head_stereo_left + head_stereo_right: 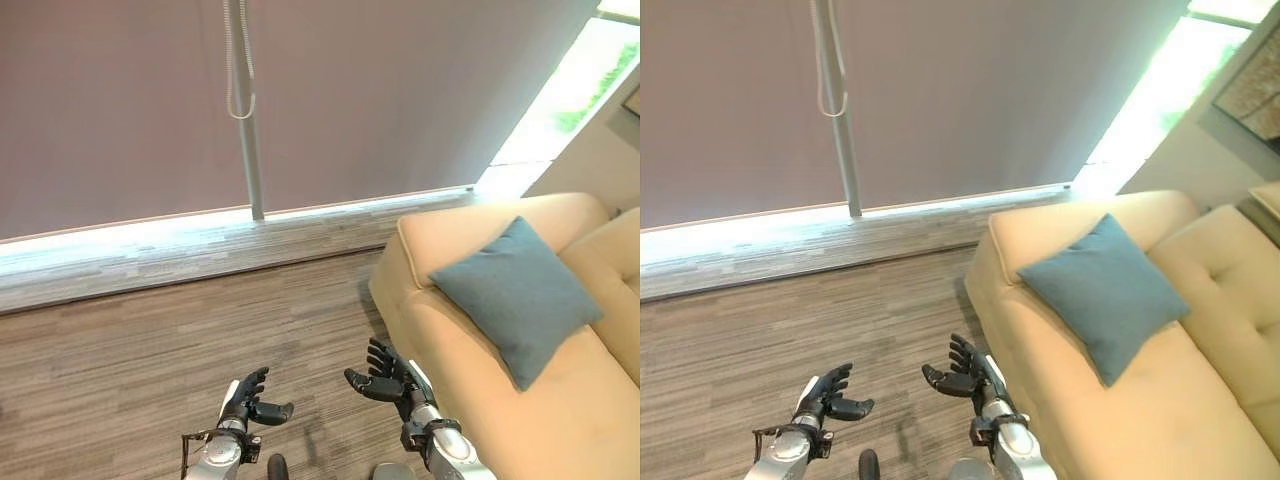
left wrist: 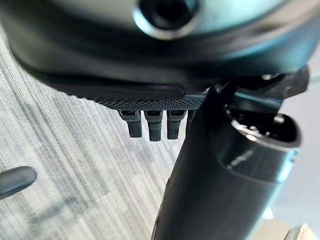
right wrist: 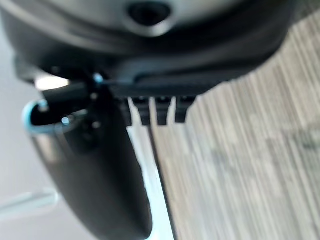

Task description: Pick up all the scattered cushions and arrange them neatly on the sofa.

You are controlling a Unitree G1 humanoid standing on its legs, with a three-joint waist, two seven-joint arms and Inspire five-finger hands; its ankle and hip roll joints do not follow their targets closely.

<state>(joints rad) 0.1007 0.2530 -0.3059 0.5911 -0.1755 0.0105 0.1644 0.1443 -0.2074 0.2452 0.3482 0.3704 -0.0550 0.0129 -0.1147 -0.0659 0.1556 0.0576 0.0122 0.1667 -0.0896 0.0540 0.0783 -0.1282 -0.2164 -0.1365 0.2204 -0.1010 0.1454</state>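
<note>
We note one blue cushion [image 1: 518, 297] lying tilted on the cream sofa [image 1: 470, 390], near the armrest end of the seat. Left hand [image 1: 247, 402] and right hand [image 1: 385, 378] hover over the wood floor [image 1: 130, 370], fingers spread, holding nothing. The eye views alone show the cushion; the wrist views give fingertips [image 2: 154, 131] over floor.

A cream sofa [image 1: 470, 370] stands on the striped wood floor [image 1: 150, 370], with 1 blue cushion [image 1: 517, 295] lying on its seat.
</note>
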